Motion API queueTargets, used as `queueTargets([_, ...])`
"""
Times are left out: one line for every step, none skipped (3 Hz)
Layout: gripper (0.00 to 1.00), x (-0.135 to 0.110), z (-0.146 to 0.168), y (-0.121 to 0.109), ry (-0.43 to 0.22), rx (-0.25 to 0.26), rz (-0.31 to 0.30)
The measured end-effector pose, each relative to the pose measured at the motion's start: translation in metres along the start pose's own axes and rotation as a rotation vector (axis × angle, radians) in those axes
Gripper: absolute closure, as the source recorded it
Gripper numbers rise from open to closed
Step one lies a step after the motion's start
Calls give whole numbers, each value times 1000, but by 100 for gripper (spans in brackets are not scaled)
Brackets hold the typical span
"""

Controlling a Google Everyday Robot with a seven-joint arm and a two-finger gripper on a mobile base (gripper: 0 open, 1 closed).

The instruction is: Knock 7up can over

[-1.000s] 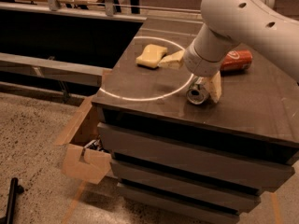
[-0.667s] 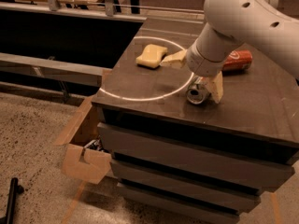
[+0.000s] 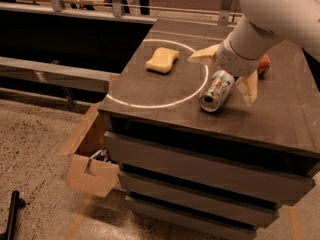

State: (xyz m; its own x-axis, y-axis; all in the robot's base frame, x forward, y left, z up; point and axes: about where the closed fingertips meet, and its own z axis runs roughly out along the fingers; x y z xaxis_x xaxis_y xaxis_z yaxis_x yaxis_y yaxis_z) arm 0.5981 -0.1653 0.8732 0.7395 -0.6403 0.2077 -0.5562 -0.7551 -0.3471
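Note:
The 7up can (image 3: 217, 89), silver-white with green lettering, lies on its side on the dark cabinet top (image 3: 165, 96), its shiny top facing the front left. It rests on the right edge of a white painted circle (image 3: 131, 104). My gripper (image 3: 226, 72) hangs just above the can, open and holding nothing. One tan finger (image 3: 204, 56) points left behind the can. The other finger (image 3: 248, 86) points down at the can's right side. The white arm (image 3: 270, 19) comes in from the upper right.
A yellow sponge (image 3: 162, 60) lies inside the circle at the back left. An orange-red can (image 3: 263, 64) shows partly behind the arm. An open cardboard box (image 3: 90, 161) stands on the floor left of the cabinet. A black object (image 3: 12, 214) lies at the bottom left.
The can is still lying on its side. The gripper has lifted slightly and its fingers now straddle the can from above. The camera view has not changed.

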Motion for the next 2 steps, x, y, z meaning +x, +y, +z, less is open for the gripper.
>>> queueTargets([0, 20, -26, 28, 73, 20, 137])
queueTargets([0, 41, -53, 52, 120, 165, 324])
